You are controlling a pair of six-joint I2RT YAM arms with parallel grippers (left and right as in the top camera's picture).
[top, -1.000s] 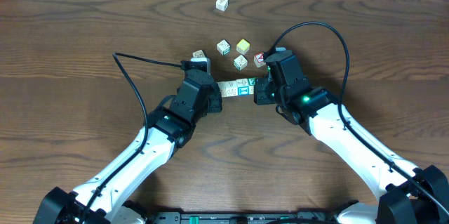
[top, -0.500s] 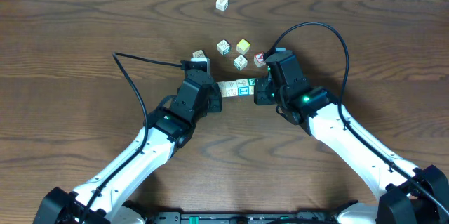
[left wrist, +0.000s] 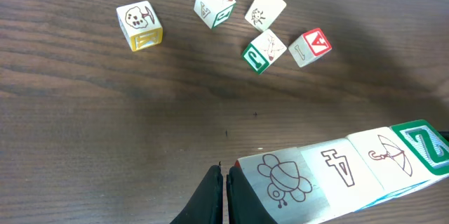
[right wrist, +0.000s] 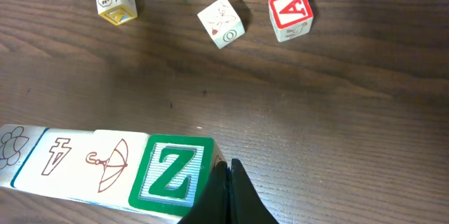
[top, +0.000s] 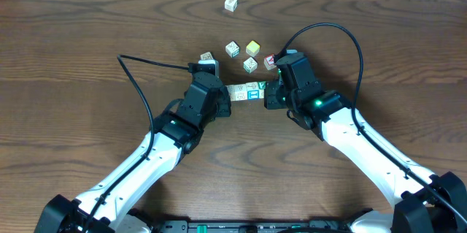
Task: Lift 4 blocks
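1. Two arms, one row: the four blocks (top: 246, 91) lie end to end above the middle of the table (top: 73, 58). They are pinned between my left gripper (left wrist: 224, 175) and my right gripper (right wrist: 226, 171).
2. Both pincers are pressed together, each pair of fingers closed into a single blade, and neither pinches a block. The left tips butt the bug cube (left wrist: 277, 178) at one end. The right tips butt the green Z block (right wrist: 172, 171) at the other.
3. The row has cleared the wood. I judge the step in hand to be the squeeze-and-raise.
4. To do it well, I would push inward equally from both ends, straight along the row's own line. An off-centre push would likely buckle the row at one of its three joints.
5. I would raise both wrists together, level and at one pace. If one end leads, the row tilts, and the two middle cubes, held only by friction, may drop.
6. Slow looks safer, since small wooden cubes with smooth printed faces probably give little grip against each other.
7. The loose cubes beyond the row, among them the red A cube (right wrist: 290, 13) and the yellow-faced cube (left wrist: 139, 25), sit well apart from it. A straight vertical path should miss them.
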